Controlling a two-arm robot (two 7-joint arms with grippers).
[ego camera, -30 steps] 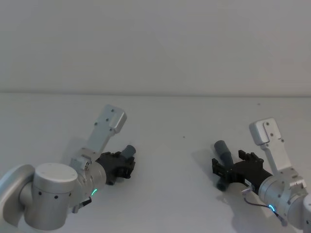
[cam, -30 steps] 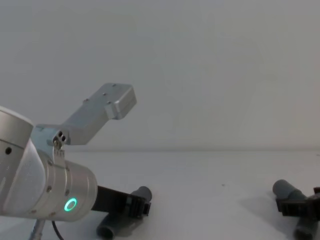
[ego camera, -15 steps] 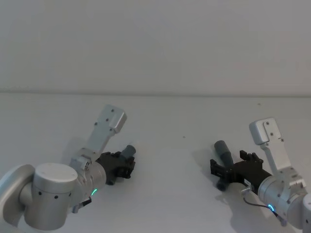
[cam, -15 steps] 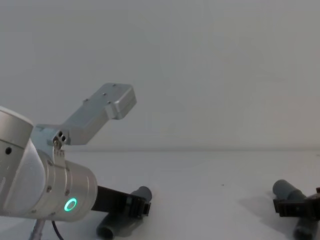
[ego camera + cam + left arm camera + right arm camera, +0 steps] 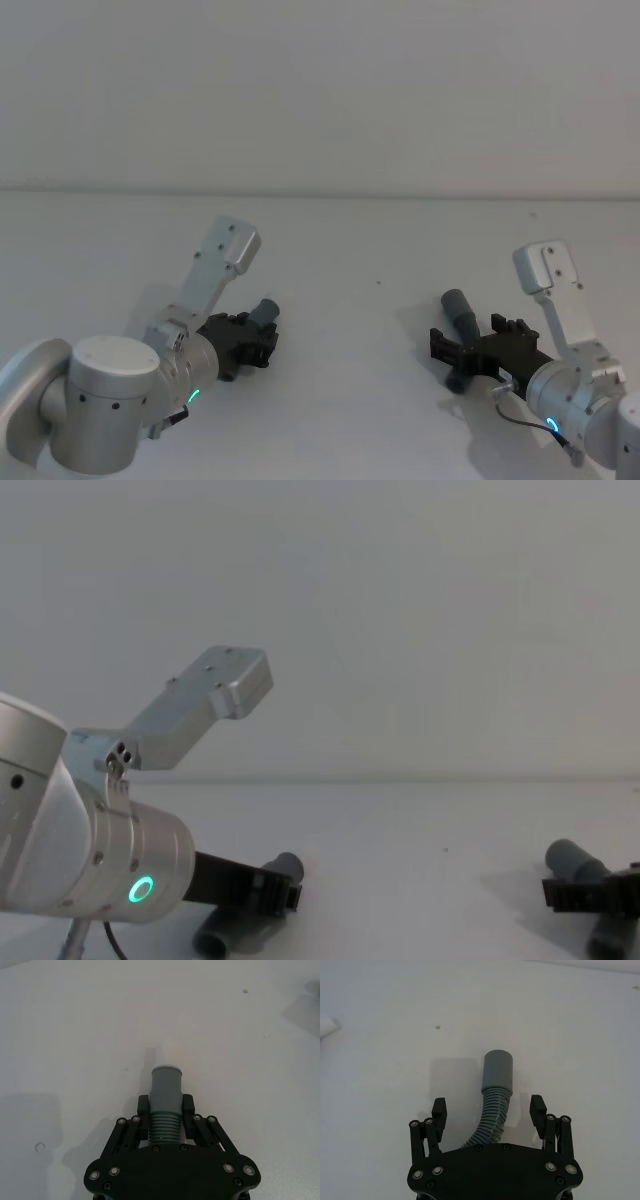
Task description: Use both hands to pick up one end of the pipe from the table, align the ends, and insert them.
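Left wrist view shows the left gripper [image 5: 165, 1110] with its black fingers pressed against the ribbed part of the left pipe piece [image 5: 166, 1085], just behind the smooth collar. I judge this is meant to leave the end free for mating. That piece's long axis runs straight out from the palm, away from the robot and slightly to its right, collar foremost. The right gripper [image 5: 489, 1107] stands spread, a finger on either side of the right pipe piece [image 5: 498, 1072], touching neither and seemingly placed to close on the ribbed bend. This piece curves, its round grey collar pointing away from the robot. Both pieces sit low on the white table [image 5: 350, 400], well apart. The left one is not lifted.
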